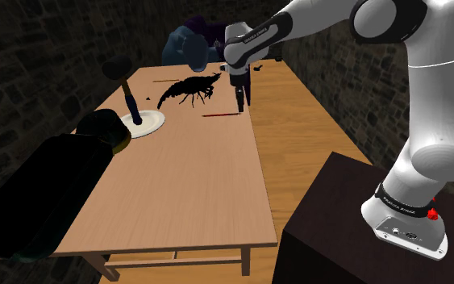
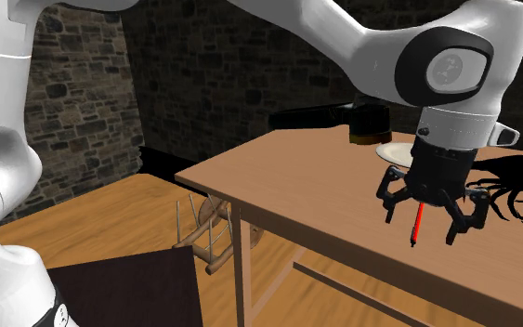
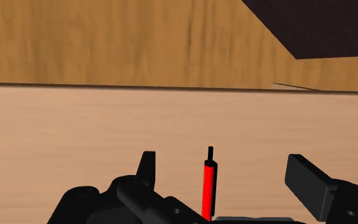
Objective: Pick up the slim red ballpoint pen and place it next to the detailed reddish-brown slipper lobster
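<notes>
The red ballpoint pen (image 1: 221, 115) lies flat on the wooden table (image 1: 185, 185), in the far right part of the top as the shoulder view shows it, close to the table's right edge. In that view its long axis runs nearly level, left to right across the table's width. In the wrist view the pen (image 3: 209, 188) runs straight out from under the hand, its thin black tip at the end farther from the hand.

The gripper (image 1: 239, 103) points down at the pen's right end in the shoulder view. Its jaws stand wide apart; in the wrist view one black finger (image 3: 147, 168) is on each side of the pen and neither touches it, so the pen is not held. In the second exterior view the pen (image 2: 418, 221) shows as a red line between the spread fingers of the gripper (image 2: 420, 230).

The slipper lobster (image 1: 189, 87), drawn dark, almost black, lies just beyond and to the left of the pen in the shoulder view, near it but apart. Farther left sits a white plate (image 1: 154, 123) with a dark long-handled thing leaning on it. A large dark bottle (image 1: 64, 185) lies over the table's near left corner. The dark stand (image 1: 338, 226) is at the lower right, on a wooden floor, with rough stone walls around.
</notes>
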